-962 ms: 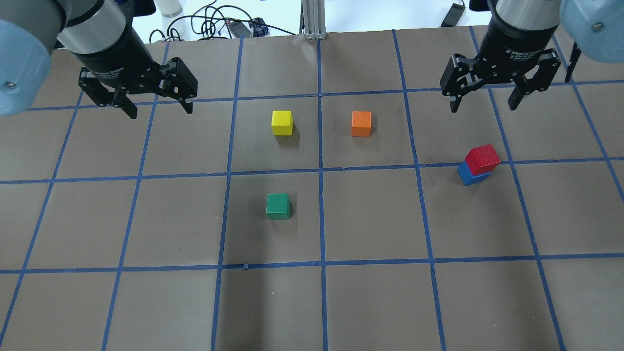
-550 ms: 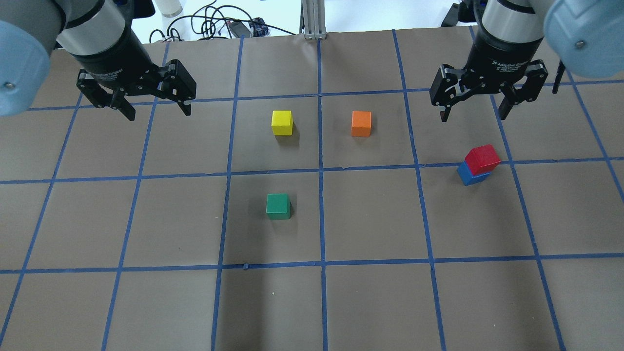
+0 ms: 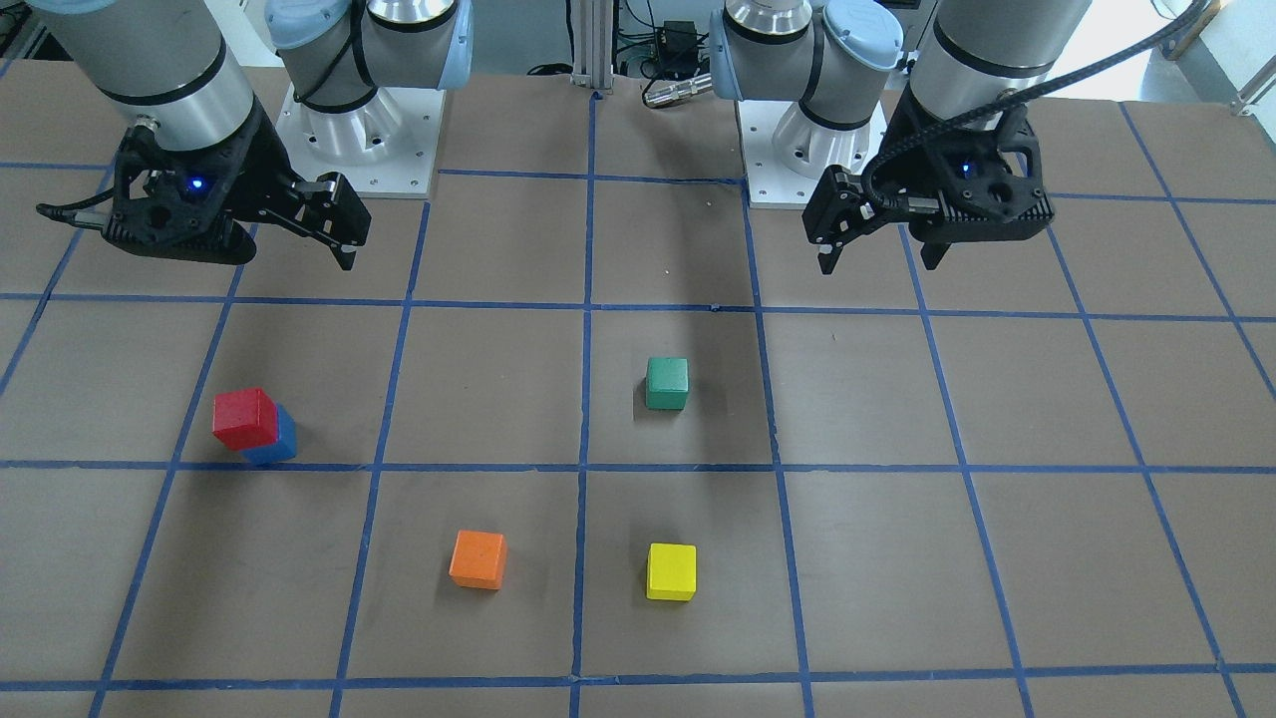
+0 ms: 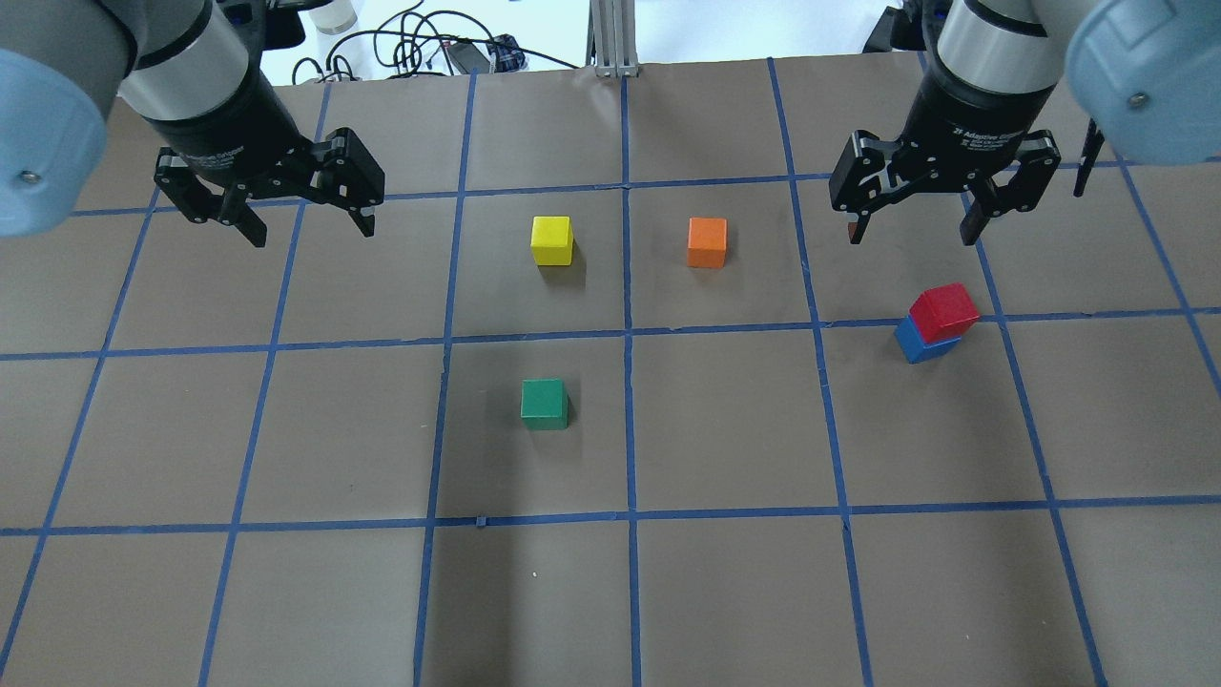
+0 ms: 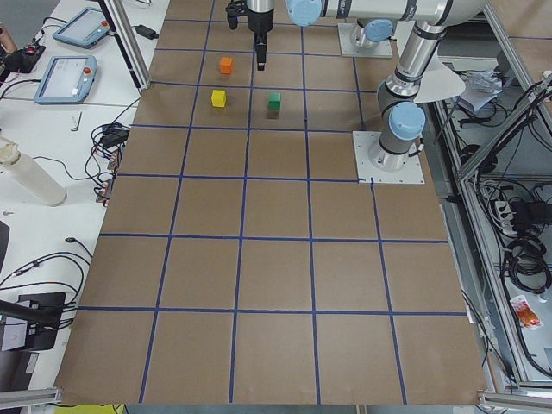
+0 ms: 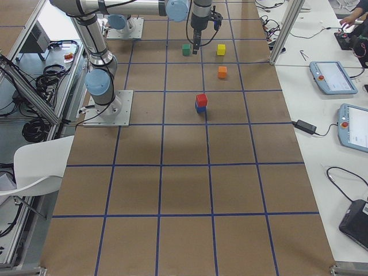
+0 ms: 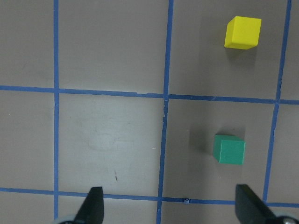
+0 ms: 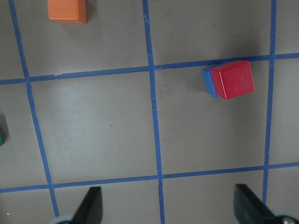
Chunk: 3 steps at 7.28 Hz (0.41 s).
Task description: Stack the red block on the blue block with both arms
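Observation:
The red block (image 4: 944, 310) sits on top of the blue block (image 4: 918, 345), slightly offset, on the right side of the table. The stack also shows in the front view, red block (image 3: 244, 417) over blue block (image 3: 281, 445), and in the right wrist view, red block (image 8: 232, 79) over blue block (image 8: 208, 82). My right gripper (image 4: 911, 239) is open and empty, raised just behind the stack and not touching it. My left gripper (image 4: 310, 231) is open and empty, raised over the far left of the table, well away from the stack.
A yellow cube (image 4: 551, 239) and an orange cube (image 4: 707, 241) stand at mid-table, and a green cube (image 4: 544, 403) sits nearer the robot. Blue tape lines grid the brown table. Cables lie beyond the far edge.
My right gripper has shifted left and a little nearer the stack, still open. My left gripper has barely moved. The red-on-blue stack has not moved.

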Motion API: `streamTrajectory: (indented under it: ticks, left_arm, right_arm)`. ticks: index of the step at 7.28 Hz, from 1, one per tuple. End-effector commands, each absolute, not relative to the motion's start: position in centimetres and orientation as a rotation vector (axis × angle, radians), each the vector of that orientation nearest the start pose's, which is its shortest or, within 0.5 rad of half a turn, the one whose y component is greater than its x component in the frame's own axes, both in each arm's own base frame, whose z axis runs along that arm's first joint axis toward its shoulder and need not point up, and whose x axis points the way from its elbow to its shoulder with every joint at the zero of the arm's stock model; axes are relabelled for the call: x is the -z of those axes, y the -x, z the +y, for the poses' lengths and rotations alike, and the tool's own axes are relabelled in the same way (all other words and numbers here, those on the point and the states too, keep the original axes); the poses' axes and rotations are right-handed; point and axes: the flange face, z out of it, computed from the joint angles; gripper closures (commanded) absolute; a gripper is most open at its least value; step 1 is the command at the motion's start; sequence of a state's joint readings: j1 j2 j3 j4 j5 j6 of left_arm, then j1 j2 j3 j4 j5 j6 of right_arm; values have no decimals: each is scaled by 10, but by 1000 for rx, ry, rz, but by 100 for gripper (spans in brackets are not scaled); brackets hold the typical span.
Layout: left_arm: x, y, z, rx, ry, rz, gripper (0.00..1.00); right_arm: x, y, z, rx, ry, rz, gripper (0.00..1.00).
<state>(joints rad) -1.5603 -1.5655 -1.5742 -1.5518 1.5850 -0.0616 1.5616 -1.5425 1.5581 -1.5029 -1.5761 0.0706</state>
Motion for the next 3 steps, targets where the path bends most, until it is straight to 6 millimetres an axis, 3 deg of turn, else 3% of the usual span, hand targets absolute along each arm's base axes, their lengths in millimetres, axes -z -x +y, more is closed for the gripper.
streamTrajectory:
  ticks: [1, 2, 3]
  left_arm:
    - [-480, 127, -493, 37, 92, 3119, 0]
    - [-476, 124, -490, 27, 96, 3117, 0]
    - [-497, 126, -473, 44, 122, 3124, 0]
  right_arm:
    - [-474, -128, -496, -128, -128, 3144, 0]
    - [-474, -127, -496, -128, -130, 3153, 0]
    - [-474, -127, -497, -125, -127, 3153, 0]
